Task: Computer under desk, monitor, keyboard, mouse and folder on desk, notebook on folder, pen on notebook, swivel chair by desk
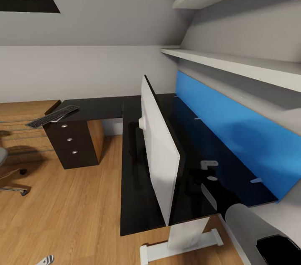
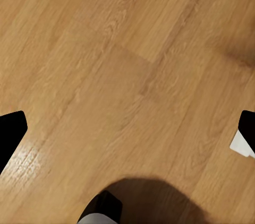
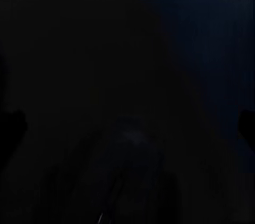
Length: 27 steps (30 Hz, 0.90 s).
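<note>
While we look down from the head camera, the large L-shaped desk with its glossy black top (image 1: 138, 198) runs away from us along the wall with the bright blue panel (image 1: 234, 135). The wide flat monitor with a white back (image 1: 156, 152) stands upright on this near wing, seen almost edge-on. Its long axis follows the length of the desk, its white back faces the open floor and its screen faces the blue panel.

On the far wing, above the dark drawer unit with round silver knobs (image 1: 73, 141), lies the slim dark-grey keyboard (image 1: 53, 116). It lies slantwise near the front edge and well apart from the monitor. A sliver of the grey swivel chair with its chrome base (image 1: 10, 177) shows at the left.

Our left gripper (image 2: 127, 134) hangs over the wood-plank floor (image 2: 106, 65) with its dark fingertips (image 2: 10, 131) spread wide and nothing between them. Our right gripper (image 3: 127, 128) also looks wide open, its view too dark to show what lies under it.

We judge the step in hand to be bringing the keyboard beside the monitor. To do it well, we should approach the far wing squarely, grip the keyboard across its narrow width, and keep it level.
</note>
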### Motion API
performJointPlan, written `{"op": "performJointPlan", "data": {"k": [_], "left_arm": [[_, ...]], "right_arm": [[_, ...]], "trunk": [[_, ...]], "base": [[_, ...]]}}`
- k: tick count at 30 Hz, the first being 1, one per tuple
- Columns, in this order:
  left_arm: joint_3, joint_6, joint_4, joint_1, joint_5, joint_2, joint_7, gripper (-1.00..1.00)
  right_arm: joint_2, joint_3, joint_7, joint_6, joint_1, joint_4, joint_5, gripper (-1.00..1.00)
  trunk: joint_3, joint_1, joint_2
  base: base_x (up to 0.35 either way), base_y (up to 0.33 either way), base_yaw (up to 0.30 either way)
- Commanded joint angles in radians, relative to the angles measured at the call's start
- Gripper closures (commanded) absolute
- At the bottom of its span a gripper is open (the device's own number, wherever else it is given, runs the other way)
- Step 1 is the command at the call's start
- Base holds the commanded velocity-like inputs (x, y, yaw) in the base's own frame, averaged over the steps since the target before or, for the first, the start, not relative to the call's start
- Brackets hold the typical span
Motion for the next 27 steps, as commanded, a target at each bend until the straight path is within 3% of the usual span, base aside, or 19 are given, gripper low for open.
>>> {"op": "performJointPlan", "data": {"k": [1,11,27], "left_arm": [[0.000,0.005,-0.001,0.000,0.010,0.000,0.005,-1.00],[-0.001,0.004,0.010,0.000,0.010,0.000,0.005,-1.00],[0.001,0.003,0.009,0.000,0.013,0.001,0.005,-1.00]], "right_arm": [[-0.001,0.006,-0.009,0.006,0.000,-0.002,-0.012,-1.00],[-0.002,-0.032,-0.018,0.007,0.000,-0.001,-0.024,-1.00],[-0.002,-0.036,-0.020,0.040,0.000,0.000,-0.026,-1.00]], "trunk": [[-0.001,0.000,-0.001],[-0.001,0.000,-0.001],[-0.001,0.000,-0.001]], "base": [[0.000,0.000,0.000],[0.012,0.000,0.000],[0.067,0.000,0.000]]}}
